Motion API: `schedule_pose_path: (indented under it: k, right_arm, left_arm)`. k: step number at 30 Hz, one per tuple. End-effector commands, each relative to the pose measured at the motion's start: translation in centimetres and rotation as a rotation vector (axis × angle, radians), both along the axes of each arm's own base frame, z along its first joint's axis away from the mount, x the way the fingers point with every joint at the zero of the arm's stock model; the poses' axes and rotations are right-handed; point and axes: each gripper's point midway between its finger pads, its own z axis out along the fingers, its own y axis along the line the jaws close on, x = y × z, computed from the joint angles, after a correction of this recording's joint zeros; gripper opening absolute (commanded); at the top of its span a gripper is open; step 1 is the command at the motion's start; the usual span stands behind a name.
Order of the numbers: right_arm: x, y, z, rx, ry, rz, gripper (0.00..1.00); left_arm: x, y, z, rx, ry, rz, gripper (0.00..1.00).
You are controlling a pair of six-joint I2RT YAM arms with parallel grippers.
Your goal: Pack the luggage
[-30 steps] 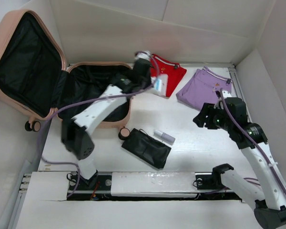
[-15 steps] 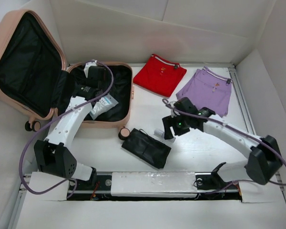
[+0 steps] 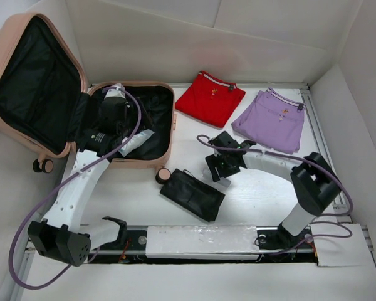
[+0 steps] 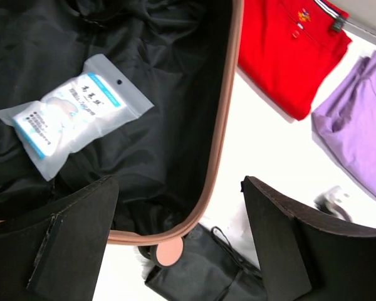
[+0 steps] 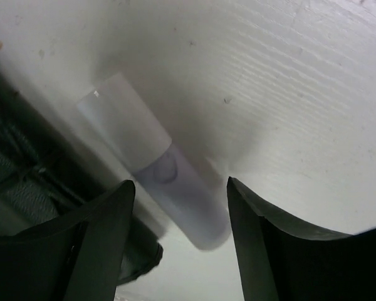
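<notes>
From above, the luggage (image 3: 172,132) lies open at the far left of the table (image 3: 263,188), its lid leaning back. Only one white packet (image 3: 135,143) lies inside. Right of the luggage wait a red garment (image 3: 210,100) and, further right, a purple garment (image 3: 269,119). A black pouch (image 3: 191,194) lies just in front of its near right corner. So I judge the packing has only begun. The left gripper (image 3: 114,108) hangs over the luggage's lower half. The right gripper (image 3: 219,168) is well to the right of the luggage.

In the left wrist view, the jaws are spread and hold nothing, with the luggage rim (image 4: 220,125) directly under them.

In the right wrist view, the jaws are spread on both sides of a small tube (image 5: 144,150) beside the pouch, not pinching it yet. The luggage is not visible here.
</notes>
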Motion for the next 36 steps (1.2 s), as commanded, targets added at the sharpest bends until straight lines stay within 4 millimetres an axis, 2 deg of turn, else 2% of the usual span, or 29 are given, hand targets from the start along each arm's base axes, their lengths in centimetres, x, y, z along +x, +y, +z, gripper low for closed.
schedule_pose_path:
  k: [1, 2, 3, 6, 8, 9, 12, 13, 15, 16, 17, 18, 19, 20, 21, 22, 23, 24, 25, 26, 27, 28, 29, 30, 31, 33, 34, 36]
  right_arm:
    - [2.3, 1.9, -0.1, 0.022, -0.065, -0.005, 0.66]
    - [2.1, 2.1, -0.6, 0.022, -0.044, 0.001, 0.59]
    - [2.1, 2.2, -0.9, 0.02, -0.042, 0.002, 0.38]
    - [3.1, 2.4, -0.2, 0.02, -0.076, -0.019, 0.14]
    - [4.0, 2.5, 2.2, 0.036, -0.129, -0.032, 0.1]
    - [5.2, 2.9, 4.4, 0.051, -0.185, -0.047, 0.1]
    - [6.1, 3.8, 9.8, 0.117, -0.257, -0.039, 0.1]
    - [6.9, 5.0, 13.1, 0.177, -0.304, -0.023, 0.1]
    - [7.0, 7.0, 16.1, 0.271, -0.321, 0.013, 0.1]
    - [7.4, 9.1, 18.1, 0.359, -0.323, 0.046, 0.1]
    - [7.4, 10.5, 19.0, 0.402, -0.317, 0.068, 0.1]
    - [7.8, 11.6, 19.7, 0.445, -0.308, 0.066, 0.1]
    - [7.0, 13.7, 20.3, 0.498, -0.283, 0.113, 0.1]
    - [7.9, 15.3, 22.4, 0.566, -0.311, 0.129, 0.1]
    - [8.2, 17.2, 21.0, 0.578, -0.272, 0.145, 0.1]
    - [8.0, 18.9, 21.4, 0.623, -0.248, 0.15, 0.1]
    - [8.1, 20.7, 23.2, 0.689, -0.252, 0.178, 0.1]
    - [9.4, 22.3, 22.0, 0.713, -0.244, 0.169, 0.1]
    - [9.3, 23.9, 22.1, 0.752, -0.219, 0.157, 0.1]
    - [9.0, 25.7, 24.1, 0.822, -0.216, 0.19, 0.1]
    - [9.7, 26.9, 24.7, 0.869, -0.217, 0.192, 0.1]
    - [10.5, 28.4, 22.7, 0.885, -0.153, 0.154, 0.1]
    - [10.2, 29.8, 22.8, 0.916, -0.134, 0.162, 0.11]
    - [10.2, 31.1, 24.7, 0.972, -0.146, 0.176, 0.17]
    - [11.1, 32.2, 22.3, 0.964, -0.108, 0.148, 0.24]
    - [11.0, 33.8, 22.1, 1.006, -0.059, 0.124, 0.44]
    - [11.4, 34.2, 22.9, 1.032, -0.068, 0.123, 0.58]
    - [11.8, 34.4, 22.5, 1.03, -0.069, 0.104, 0.66]
  left_arm:
    - [-0.8, -0.8, 0.3, -0.029, -0.007, -0.054, 0.77]
    - [-0.9, -0.8, 1.0, -0.034, -0.025, -0.054, 0.77]
    - [-1.0, -1.1, 1.4, -0.042, -0.024, -0.067, 0.76]
    - [-1.6, -1.6, 2.4, -0.072, -0.039, -0.093, 0.76]
    - [-1.9, -1.9, 3.7, -0.092, -0.068, -0.115, 0.76]
    - [-2.0, -1.9, 4.0, -0.094, -0.077, -0.116, 0.76]
    - [-2.2, -2.4, 5.2, -0.121, -0.096, -0.138, 0.74]
    - [-2.5, -2.6, 5.6, -0.129, -0.105, -0.149, 0.74]
    - [-2.6, -2.9, 6.8, -0.158, -0.14, -0.159, 0.74]
    - [-2.9, -3.0, 6.7, -0.174, -0.136, -0.163, 0.73]
    - [-3.0, -3.1, 7.2, -0.19, -0.15, -0.158, 0.73]
    - [-3.0, -3.1, 6.6, -0.187, -0.137, -0.157, 0.73]
    - [-3.2, -3.0, 7.0, -0.204, -0.152, -0.152, 0.72]
    - [-3.6, -3.0, 7.2, -0.222, -0.158, -0.145, 0.72]
    - [-3.8, -2.8, 6.8, -0.217, -0.154, -0.136, 0.71]
    - [-3.9, -2.6, 7.3, -0.228, -0.173, -0.119, 0.71]
    - [-4.3, -2.2, 7.7, -0.228, -0.191, -0.111, 0.71]
    - [-4.6, -2.0, 8.1, -0.235, -0.204, -0.098, 0.71]
    - [-4.8, -1.3, 7.8, -0.22, -0.198, -0.07, 0.71]
    - [-5.1, -1.0, 8.3, -0.216, -0.21, -0.055, 0.71]
    - [-5.5, -0.6, 8.8, -0.214, -0.224, -0.043, 0.71]
    - [-5.6, -0.3, 8.9, -0.208, -0.22, -0.033, 0.71]
    - [-5.9, -0.1, 9.0, -0.202, -0.213, -0.024, 0.71]
    - [-6.0, -0.1, 8.7, -0.199, -0.203, -0.023, 0.71]
    - [-6.3, 0.2, 9.2, -0.197, -0.213, -0.014, 0.71]
    - [-6.6, 0.3, 9.2, -0.197, -0.213, -0.014, 0.71]
    - [-6.8, 0.6, 9.2, -0.191, -0.213, -0.003, 0.71]
    - [-6.9, 0.6, 8.5, -0.169, -0.197, -0.009, 0.71]
